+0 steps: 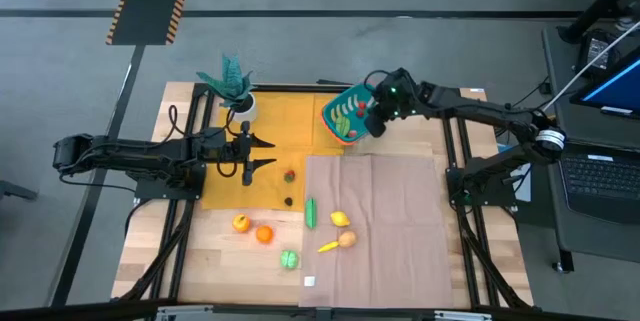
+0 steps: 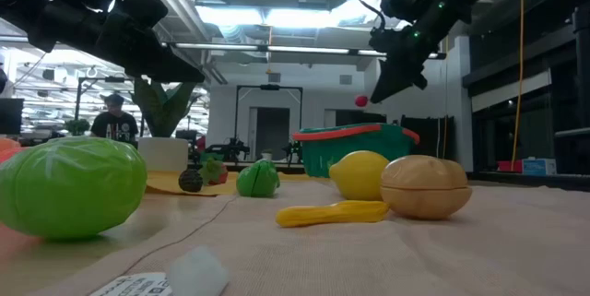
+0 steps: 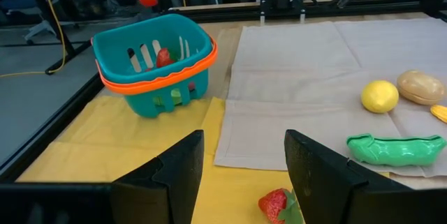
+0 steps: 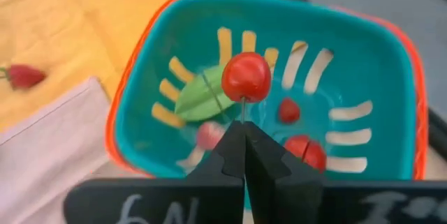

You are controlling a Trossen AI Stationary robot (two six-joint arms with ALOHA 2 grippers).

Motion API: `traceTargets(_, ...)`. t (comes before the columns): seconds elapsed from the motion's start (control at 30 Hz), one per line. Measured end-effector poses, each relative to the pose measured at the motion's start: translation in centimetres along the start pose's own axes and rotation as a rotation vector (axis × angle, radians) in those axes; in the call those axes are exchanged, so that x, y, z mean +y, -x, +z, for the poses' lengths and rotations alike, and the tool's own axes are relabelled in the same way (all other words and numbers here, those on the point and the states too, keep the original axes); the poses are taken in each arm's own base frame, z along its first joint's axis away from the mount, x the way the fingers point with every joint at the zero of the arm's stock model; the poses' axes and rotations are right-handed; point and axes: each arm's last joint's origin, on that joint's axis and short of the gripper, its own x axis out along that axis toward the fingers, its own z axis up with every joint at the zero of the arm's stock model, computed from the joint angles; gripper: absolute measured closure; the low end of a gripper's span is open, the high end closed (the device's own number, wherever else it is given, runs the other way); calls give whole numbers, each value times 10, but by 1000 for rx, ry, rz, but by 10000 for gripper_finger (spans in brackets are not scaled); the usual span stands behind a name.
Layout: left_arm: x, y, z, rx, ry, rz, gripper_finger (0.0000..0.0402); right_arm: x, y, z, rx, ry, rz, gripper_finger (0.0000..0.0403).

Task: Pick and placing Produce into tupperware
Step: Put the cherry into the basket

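The right gripper (image 4: 244,128), pinching the thin stem of a small round red toy cherry (image 4: 246,76), hangs above the teal rounded-square plastic tupperware with the orange-red rim (image 4: 133,91). Best to part the fingers only while centred over it. The left gripper (image 3: 244,175) waits spread, well apart from the tupperware.

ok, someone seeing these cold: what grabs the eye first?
The right hand, shut on the thin stem of a small red fruit, hangs over the teal tupperware at the table's far middle, which holds a few red pieces and a green one. Next, the loose produce near the front: a lemon, a potato, a green pea pod. The left hand waits open over the yellow mat.
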Motion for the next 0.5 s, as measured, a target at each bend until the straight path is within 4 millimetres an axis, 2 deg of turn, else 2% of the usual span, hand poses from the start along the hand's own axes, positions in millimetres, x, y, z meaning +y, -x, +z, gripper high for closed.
traceTargets(0.2,0,0,0,0,1,0,209,-4,-5,-1,33,-12,13,403)
traceTargets(0.5,0,0,0,0,2,0,209,-6,-26,-1,49,-1,44,403)
